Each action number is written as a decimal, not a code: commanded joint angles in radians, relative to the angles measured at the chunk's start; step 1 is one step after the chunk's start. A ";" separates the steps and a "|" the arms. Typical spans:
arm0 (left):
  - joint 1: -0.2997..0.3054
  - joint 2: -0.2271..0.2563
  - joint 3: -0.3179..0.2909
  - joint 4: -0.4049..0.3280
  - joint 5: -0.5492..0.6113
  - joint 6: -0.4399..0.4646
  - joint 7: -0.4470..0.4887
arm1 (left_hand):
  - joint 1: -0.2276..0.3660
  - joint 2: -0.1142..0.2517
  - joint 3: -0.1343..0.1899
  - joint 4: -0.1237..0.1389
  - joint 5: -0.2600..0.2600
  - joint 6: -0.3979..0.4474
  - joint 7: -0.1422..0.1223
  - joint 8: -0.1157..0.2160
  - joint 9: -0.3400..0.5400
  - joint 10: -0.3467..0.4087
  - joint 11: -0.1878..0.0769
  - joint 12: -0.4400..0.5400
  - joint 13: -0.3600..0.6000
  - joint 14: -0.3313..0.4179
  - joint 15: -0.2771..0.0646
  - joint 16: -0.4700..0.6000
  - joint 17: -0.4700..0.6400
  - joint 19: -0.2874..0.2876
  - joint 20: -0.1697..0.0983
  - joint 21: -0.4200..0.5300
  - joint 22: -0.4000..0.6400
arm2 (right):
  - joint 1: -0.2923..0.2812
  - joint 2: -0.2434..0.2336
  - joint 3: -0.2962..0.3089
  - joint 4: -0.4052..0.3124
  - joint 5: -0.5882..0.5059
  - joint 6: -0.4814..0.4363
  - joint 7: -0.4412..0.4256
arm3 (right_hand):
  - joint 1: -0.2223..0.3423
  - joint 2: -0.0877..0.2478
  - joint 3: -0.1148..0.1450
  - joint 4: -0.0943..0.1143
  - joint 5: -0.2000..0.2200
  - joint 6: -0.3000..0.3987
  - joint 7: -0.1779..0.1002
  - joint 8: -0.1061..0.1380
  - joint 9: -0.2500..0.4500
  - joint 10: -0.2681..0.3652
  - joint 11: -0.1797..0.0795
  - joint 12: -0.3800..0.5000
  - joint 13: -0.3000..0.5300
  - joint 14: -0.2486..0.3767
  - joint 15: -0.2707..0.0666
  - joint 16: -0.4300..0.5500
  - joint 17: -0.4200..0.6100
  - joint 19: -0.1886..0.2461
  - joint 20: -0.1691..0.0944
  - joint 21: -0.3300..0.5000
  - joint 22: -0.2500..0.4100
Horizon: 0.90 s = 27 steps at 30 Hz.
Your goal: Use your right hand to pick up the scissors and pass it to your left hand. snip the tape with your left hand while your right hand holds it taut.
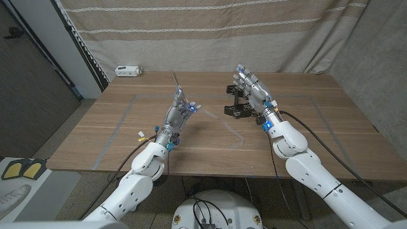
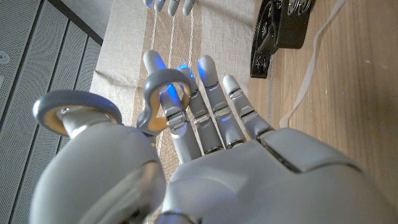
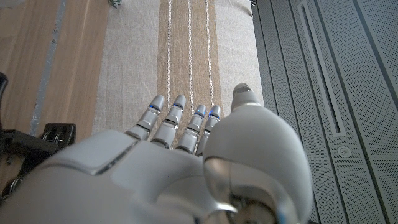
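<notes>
Left of the black tambourine, above the middle of the wooden counter point(image 1: 127, 137), the left robot hand point(image 1: 180, 111) grasps the scissors point(image 1: 177, 89). Its thumb passes through one grey handle loop in the left wrist view point(image 2: 166, 87), and the blades point up and away from the robot, toward the curtain point(image 1: 191, 32) behind the counter. A strip of pale tape point(image 1: 216, 121) lies on the counter, passing just right of that hand; the wrist view shows it as a pale band point(image 2: 311, 74) beside the tambourine point(image 2: 277, 31).

Over the tambourine, the right robot hand point(image 1: 251, 86) is raised with its fingers extended upward and close together. It is open and does not pinch the tape. In the right wrist view its fingertips point(image 3: 180, 118) point toward the curtain, with the tambourine point(image 3: 31, 146) off to one side.

Far from the tambourine, at the counter's back left corner, lies a small white device point(image 1: 129, 70).
</notes>
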 commanded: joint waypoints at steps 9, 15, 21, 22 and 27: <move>0.018 0.056 -0.028 -0.028 -0.009 0.038 -0.002 | -0.043 0.002 -0.056 -0.001 0.004 -0.053 0.076 -0.007 0.012 0.105 -0.071 0.003 -0.015 0.015 -0.092 -0.011 -0.008 0.031 0.004 -0.010 0.005 | 0.012 0.002 -0.001 -0.002 -0.004 0.005 0.004 | -0.009 0.000 -0.001 -0.009 0.003 0.006 -0.001 0.006 -0.001 0.005 -0.008 0.008 0.002 0.006 -0.166 0.005 0.002 0.005 0.002 -0.004 0.001; 0.013 0.074 -0.033 -0.033 -0.017 0.055 -0.017 | -0.072 0.000 -0.063 0.003 0.003 -0.056 0.103 -0.008 0.019 0.107 -0.050 0.007 -0.016 0.026 -0.073 -0.007 -0.010 0.063 0.008 -0.012 0.004 | 0.014 0.003 0.002 0.000 -0.007 0.010 0.004 | -0.009 0.000 0.000 -0.010 0.004 0.007 -0.003 0.006 -0.001 0.004 -0.008 0.007 0.001 0.006 -0.167 0.005 0.002 0.004 0.001 -0.006 0.001; 0.009 0.088 -0.037 -0.042 -0.023 0.074 -0.021 | -0.095 -0.001 -0.064 0.004 0.002 -0.061 0.120 -0.009 0.025 0.117 -0.033 0.006 -0.030 0.044 -0.066 -0.005 -0.020 0.113 0.009 -0.006 0.001 | 0.017 0.004 0.005 0.009 -0.008 0.017 0.008 | -0.007 0.000 0.001 -0.011 0.004 0.006 -0.002 0.006 -0.001 0.004 -0.009 0.007 0.001 0.006 -0.167 0.004 0.002 0.005 0.002 -0.008 0.001; 0.009 0.090 -0.038 -0.044 -0.019 0.073 -0.020 | -0.097 -0.001 -0.064 0.003 0.002 -0.061 0.121 -0.008 0.026 0.119 -0.031 0.007 -0.030 0.043 -0.066 -0.003 -0.016 0.115 0.010 -0.007 0.001 | 0.018 0.003 0.005 0.010 -0.012 0.018 0.008 | -0.007 0.000 0.001 -0.012 0.004 0.006 -0.003 0.006 -0.002 0.004 -0.009 0.007 0.001 0.006 -0.168 0.004 0.001 0.005 0.002 -0.008 0.001; 0.014 0.099 -0.043 -0.053 -0.026 0.078 -0.027 | -0.109 -0.002 -0.064 0.002 0.001 -0.058 0.126 -0.007 0.030 0.113 -0.030 0.012 -0.021 0.039 -0.063 -0.001 -0.010 0.124 0.013 -0.012 0.000 | 0.019 -0.001 0.010 0.009 -0.007 0.016 0.010 | -0.006 0.000 0.001 -0.013 0.005 0.006 -0.003 0.005 -0.002 0.004 -0.009 0.007 0.001 0.006 -0.167 0.005 0.001 0.004 0.003 -0.010 0.001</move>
